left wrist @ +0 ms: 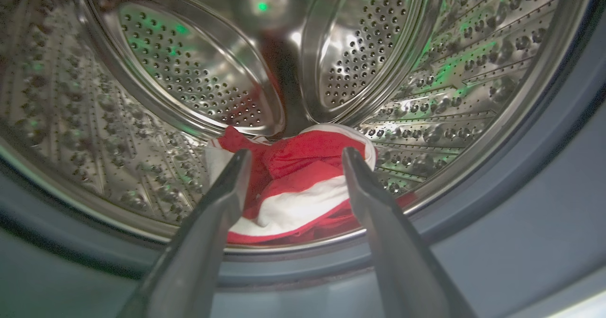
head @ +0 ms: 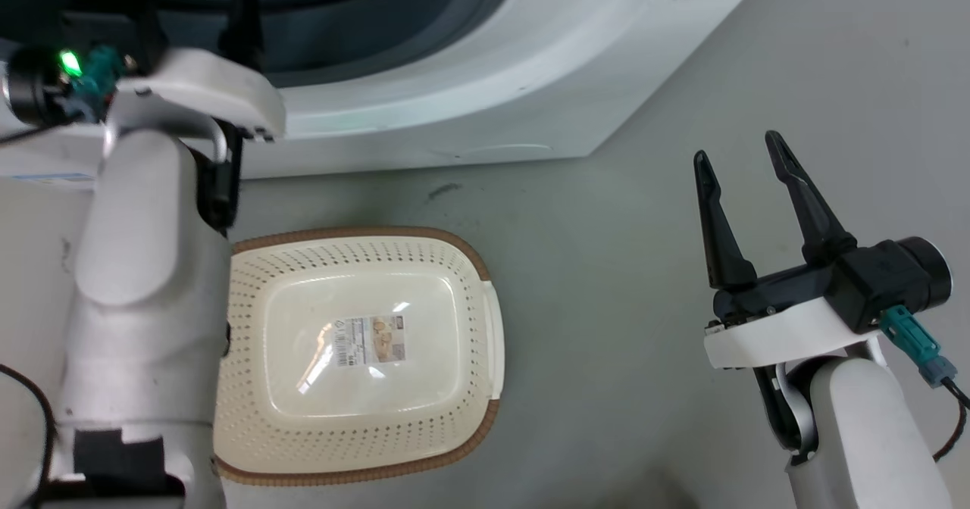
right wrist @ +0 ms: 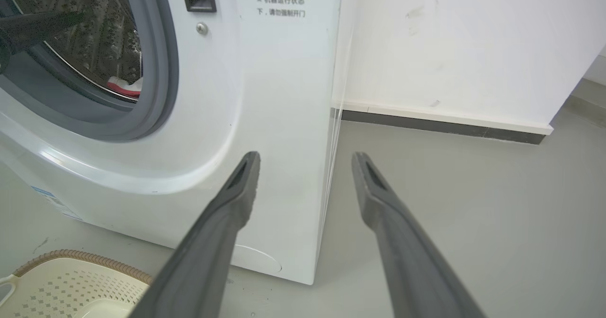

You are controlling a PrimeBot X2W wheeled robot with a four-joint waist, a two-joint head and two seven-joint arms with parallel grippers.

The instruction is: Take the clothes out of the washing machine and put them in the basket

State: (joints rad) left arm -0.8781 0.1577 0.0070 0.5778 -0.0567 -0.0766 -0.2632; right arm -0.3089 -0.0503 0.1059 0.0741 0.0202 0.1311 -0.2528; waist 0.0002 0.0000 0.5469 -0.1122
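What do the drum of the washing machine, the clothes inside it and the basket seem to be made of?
Drum: polished metal, likely stainless steel; mirror-bright, punched with holes.
Clothes: soft fabric, red with white bands; it folds and creases.
Basket: probably glossy cream plastic; it shows highlights, with perforated walls and a brown woven-look rim.

Part of the basket (head: pixel 455 282) hides behind the left forearm (head: pixel 144 282).

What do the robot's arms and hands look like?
The left arm and right arm are rounded white tubes. The left end effector and right end effector each have two long, pointed dark fingers. The right wrist carries a black camera block, teal plug and thin black cable; the left has a green light.
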